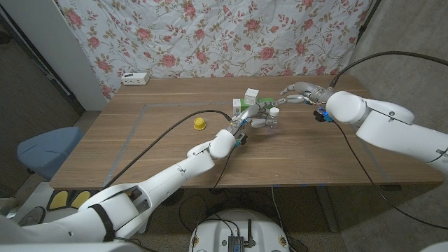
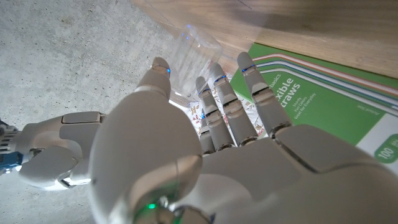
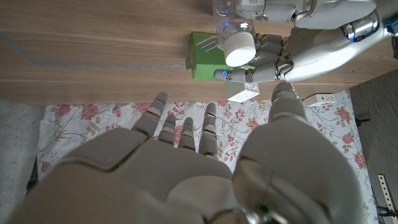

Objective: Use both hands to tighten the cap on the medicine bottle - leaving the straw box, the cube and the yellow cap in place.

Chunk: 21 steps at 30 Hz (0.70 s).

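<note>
The clear medicine bottle point(image 1: 269, 116) with its white cap point(image 1: 275, 110) is held off the table by my left hand point(image 1: 256, 117), whose fingers wrap the body point(image 2: 193, 50). In the right wrist view the cap point(image 3: 239, 46) faces the camera, with the left hand's fingers point(image 3: 261, 62) around the bottle. My right hand point(image 1: 301, 94) hovers behind and to the right of the cap, fingers apart, touching nothing. The green straw box point(image 1: 245, 106) lies just behind the left hand, and the white cube point(image 1: 252, 93) stands on top of the box. The yellow cap point(image 1: 199, 124) sits to the left.
A white power strip point(image 1: 135, 78) lies at the table's far left corner. A floral cloth hangs behind the table point(image 1: 140, 154). A blue chair point(image 1: 42, 150) stands off the table's left side. A black cable point(image 1: 175, 126) crosses the table towards the yellow cap.
</note>
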Each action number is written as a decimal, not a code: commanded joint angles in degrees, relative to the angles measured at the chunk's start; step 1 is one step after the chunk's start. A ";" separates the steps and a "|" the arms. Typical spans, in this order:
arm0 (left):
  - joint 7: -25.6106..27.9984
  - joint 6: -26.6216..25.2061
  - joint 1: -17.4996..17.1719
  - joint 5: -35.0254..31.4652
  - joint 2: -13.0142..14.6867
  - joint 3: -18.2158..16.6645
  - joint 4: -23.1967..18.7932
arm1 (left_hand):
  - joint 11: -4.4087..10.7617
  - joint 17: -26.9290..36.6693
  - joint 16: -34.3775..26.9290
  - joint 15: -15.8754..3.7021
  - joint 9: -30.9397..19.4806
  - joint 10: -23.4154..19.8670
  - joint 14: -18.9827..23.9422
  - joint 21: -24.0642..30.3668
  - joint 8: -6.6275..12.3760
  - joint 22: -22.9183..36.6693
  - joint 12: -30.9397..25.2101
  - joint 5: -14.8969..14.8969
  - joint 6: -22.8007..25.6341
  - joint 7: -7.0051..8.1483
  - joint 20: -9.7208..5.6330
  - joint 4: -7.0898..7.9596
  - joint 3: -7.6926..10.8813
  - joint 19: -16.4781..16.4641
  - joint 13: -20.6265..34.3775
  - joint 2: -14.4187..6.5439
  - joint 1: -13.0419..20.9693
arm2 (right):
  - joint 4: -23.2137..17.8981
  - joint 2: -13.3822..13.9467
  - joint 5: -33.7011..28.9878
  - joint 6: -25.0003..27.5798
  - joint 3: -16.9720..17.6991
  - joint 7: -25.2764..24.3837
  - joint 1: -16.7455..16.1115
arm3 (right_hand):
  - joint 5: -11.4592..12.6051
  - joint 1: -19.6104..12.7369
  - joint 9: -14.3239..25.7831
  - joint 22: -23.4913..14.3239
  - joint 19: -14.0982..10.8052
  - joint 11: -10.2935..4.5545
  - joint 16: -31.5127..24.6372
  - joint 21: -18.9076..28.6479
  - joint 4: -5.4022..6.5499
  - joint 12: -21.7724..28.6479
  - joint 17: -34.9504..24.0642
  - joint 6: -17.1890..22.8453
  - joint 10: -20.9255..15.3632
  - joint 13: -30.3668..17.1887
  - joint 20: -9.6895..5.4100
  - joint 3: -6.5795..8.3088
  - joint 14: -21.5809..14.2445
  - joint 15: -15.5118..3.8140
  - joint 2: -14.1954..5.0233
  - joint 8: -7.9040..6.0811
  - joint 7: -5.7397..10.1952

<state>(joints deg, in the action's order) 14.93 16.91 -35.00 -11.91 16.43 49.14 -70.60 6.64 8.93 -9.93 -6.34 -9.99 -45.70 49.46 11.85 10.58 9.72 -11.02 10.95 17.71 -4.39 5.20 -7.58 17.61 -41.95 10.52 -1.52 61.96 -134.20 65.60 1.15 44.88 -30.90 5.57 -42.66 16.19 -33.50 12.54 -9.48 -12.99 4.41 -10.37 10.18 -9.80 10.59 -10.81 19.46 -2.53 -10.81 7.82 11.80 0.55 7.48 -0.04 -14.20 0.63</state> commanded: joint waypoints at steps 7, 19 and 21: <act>0.60 -0.82 0.10 -0.65 -0.19 0.27 -0.19 | 0.31 0.26 -0.15 -3.97 -0.22 -0.54 0.93 -0.17 0.12 0.15 -0.40 0.03 0.38 0.39 -0.21 -0.06 0.52 -0.25 0.28 -0.41 -0.30 | -0.38 -0.45 -8.48 4.00 -8.40 11.86 9.38 | 0.59 -1.58 0.37 -0.16 0.55 0.02 -0.18 0.14 -0.09 0.29 -0.10 -0.42 0.49 -0.32 -0.43 0.96 0.87 0.21 -0.15 0.15 0.70; 0.51 -1.14 -0.06 -0.71 0.04 0.36 -0.80 | 0.31 0.24 -0.11 -4.03 -0.21 -0.77 1.19 -0.31 0.10 0.14 -0.38 -0.04 0.42 0.64 -0.34 -0.18 0.62 -0.31 0.28 -0.18 -0.42 | -0.34 -1.29 -15.54 3.72 -11.51 14.32 10.46 | 0.99 -3.85 0.72 -0.14 0.03 -0.12 -0.56 0.50 -0.47 0.33 -0.11 1.54 1.11 -0.37 -0.50 2.01 0.77 0.01 0.10 -0.76 1.99; 0.42 -1.15 -0.05 -0.68 0.06 0.37 -0.83 | 0.44 0.23 -0.10 -4.01 -0.21 -0.87 1.23 -0.32 0.12 0.14 -0.40 -0.05 0.48 0.71 -0.41 -0.20 0.63 -0.33 0.28 -0.14 -0.44 | -0.33 -1.45 -16.27 3.62 -11.50 14.69 10.33 | 1.05 -4.50 0.81 -0.14 -0.24 -0.04 -0.64 0.60 -0.55 0.42 -0.11 1.93 1.03 -0.38 -0.60 2.29 0.69 -0.03 0.18 -0.96 2.49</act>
<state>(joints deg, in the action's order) 15.53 16.00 -34.87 -12.58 16.35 49.38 -70.98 6.86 8.92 -9.93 -6.52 -9.99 -45.90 49.91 11.63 10.58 9.72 -11.05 10.94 18.01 -4.09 5.21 -7.83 17.84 -41.95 10.55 -1.37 61.36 -134.59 64.85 -9.33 48.84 -40.01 17.30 -33.54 16.93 -37.03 13.16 -9.47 -12.69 4.31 -10.61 10.42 -10.43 10.59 -10.80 20.47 -1.82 -11.08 7.51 13.37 1.16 7.47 0.04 -14.64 2.69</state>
